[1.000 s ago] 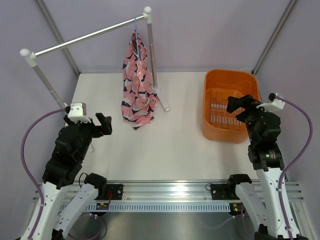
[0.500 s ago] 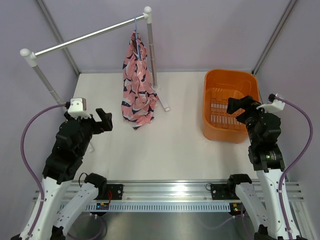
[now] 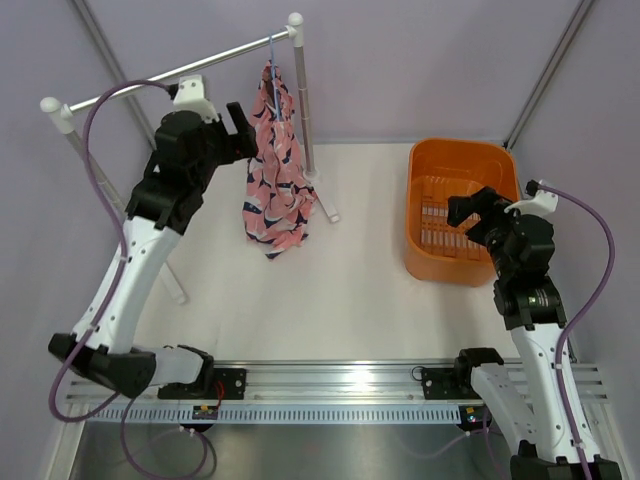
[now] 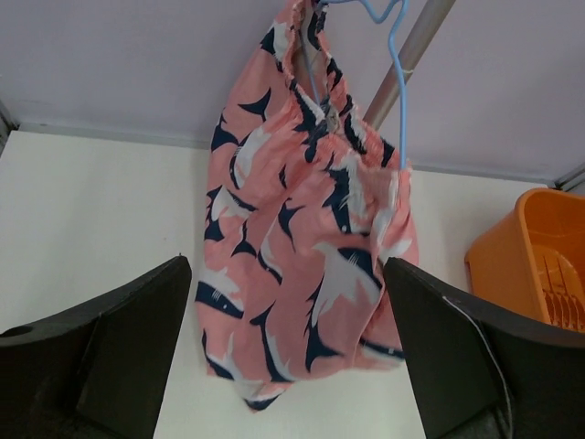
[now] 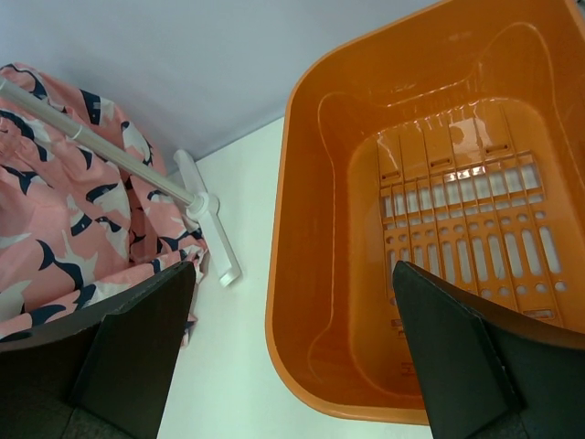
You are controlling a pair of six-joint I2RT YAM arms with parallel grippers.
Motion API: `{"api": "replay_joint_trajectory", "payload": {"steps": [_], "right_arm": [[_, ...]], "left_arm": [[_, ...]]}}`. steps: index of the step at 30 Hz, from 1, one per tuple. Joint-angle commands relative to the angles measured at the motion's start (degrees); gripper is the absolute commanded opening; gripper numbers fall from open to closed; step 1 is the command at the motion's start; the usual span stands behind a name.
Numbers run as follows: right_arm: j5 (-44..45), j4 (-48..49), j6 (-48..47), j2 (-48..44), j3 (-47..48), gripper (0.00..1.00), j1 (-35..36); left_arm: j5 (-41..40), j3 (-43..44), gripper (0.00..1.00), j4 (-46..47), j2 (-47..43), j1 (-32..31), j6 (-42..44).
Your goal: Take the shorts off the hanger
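The pink shorts (image 3: 272, 170) with navy and white shapes hang from the thin light-blue hanger (image 3: 272, 58), hooked on the silver rail (image 3: 170, 75). In the left wrist view the shorts (image 4: 302, 229) fill the middle and the hanger (image 4: 395, 73) runs down their right side. My left gripper (image 3: 240, 118) is open, raised high, just left of the shorts' upper part, not touching them. My right gripper (image 3: 468, 212) is open and empty over the orange basket (image 3: 432, 160). The right wrist view shows the shorts (image 5: 73, 238) at far left.
The rail stands on white posts; its right post (image 3: 305, 100) and foot (image 3: 328, 205) are right behind the shorts, the left post (image 3: 95, 165) beside my left arm. The basket (image 5: 311, 229) holds nothing. Grey walls close the back and sides.
My left arm has risen and swung forward from low at the left up to the shorts' top. My right gripper has shifted slightly left over the basket. The shorts have not moved.
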Motion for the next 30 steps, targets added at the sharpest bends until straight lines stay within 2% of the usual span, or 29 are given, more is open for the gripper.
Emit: {"api": "replay_joint_trajectory", "payload": {"steps": [1, 6, 8, 11, 14, 16, 21, 24, 28, 30], "right_arm": [[-2.3, 1.1, 0.8, 2.1, 2.9, 0.99, -0.2], [-4.6, 2.2, 1.2, 4.0, 3.9, 0.99, -0.2], [-5.1, 3.0, 1.5, 4.6, 4.1, 0.99, -0.3], [-5.6, 3.6, 1.4, 5.4, 4.5, 0.99, -0.2], [-6.0, 4.3, 1.3, 6.2, 4.6, 0.99, -0.3], [-6.3, 4.5, 1.1, 6.8, 4.6, 0.99, -0.3], [-7.7, 6.3, 1.6, 7.4, 3.4, 0.99, -0.3], [-7.7, 6.7, 1.4, 7.7, 2.9, 1.0, -0.3], [-7.7, 6.9, 1.2, 7.6, 2.3, 0.99, -0.3], [-7.8, 6.8, 1.2, 7.5, 2.2, 0.99, -0.3]], "left_arm": [[-1.0, 7.3, 0.91, 6.3, 8.3, -1.0, 0.2], [-4.6, 22.5, 0.91, 6.4, 22.8, -2.5, 2.2], [-6.3, 26.6, 0.92, 8.5, 28.0, -2.9, 3.4], [-8.9, 27.6, 0.94, 16.1, 32.2, -4.0, 5.7], [-12.6, 34.3, 0.94, 16.4, 38.5, -4.7, 7.0], [-16.3, 34.3, 0.94, 20.1, 39.5, -5.1, 9.0], [-20.6, 30.3, 0.94, 29.8, 39.9, -6.1, 11.1], [-22.8, 31.0, 0.93, 32.9, 40.7, -6.6, 13.9], [-23.1, 32.4, 0.91, 34.4, 41.4, -7.0, 15.6], [-22.9, 35.6, 0.91, 31.0, 43.0, -7.0, 15.9]]}}
